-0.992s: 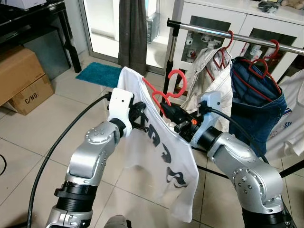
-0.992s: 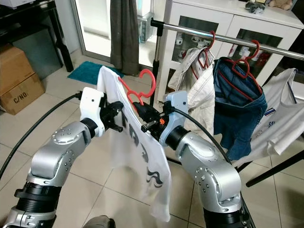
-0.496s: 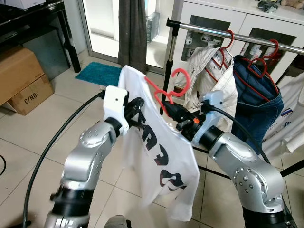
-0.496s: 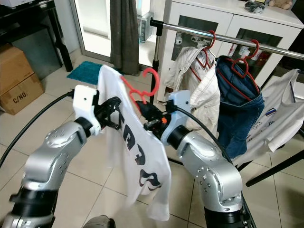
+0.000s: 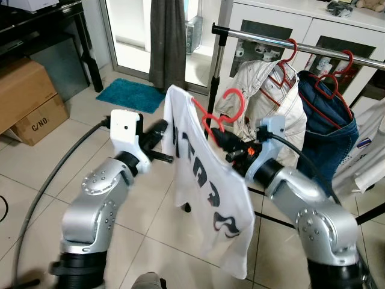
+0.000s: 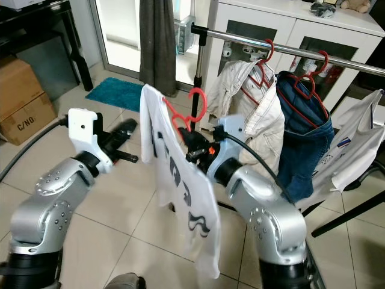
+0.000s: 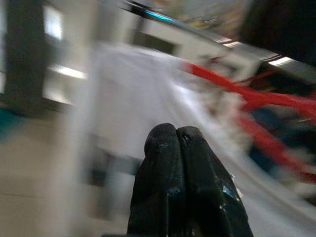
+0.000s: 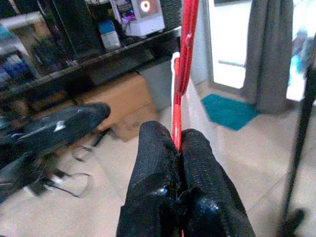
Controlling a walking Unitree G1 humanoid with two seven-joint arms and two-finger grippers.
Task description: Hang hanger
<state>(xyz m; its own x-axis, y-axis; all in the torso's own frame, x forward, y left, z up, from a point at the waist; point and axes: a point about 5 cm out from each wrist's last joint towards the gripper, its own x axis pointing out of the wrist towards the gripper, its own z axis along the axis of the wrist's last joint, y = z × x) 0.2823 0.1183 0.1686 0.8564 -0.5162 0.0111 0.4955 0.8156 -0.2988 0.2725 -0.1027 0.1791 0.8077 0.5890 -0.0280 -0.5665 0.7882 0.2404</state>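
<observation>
The right gripper clenches the red plastic hanger carrying a white printed T-shirt, not yet hooked on the far silver metal rail; the left gripper, fingers pressed together and empty, sits left of the shirt.

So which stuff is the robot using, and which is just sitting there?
Using:
right pincer
red hanger
white T-shirt
clothes rail

Just there:
cardboard box
teal mat
jeans
curtain
left pincer
</observation>
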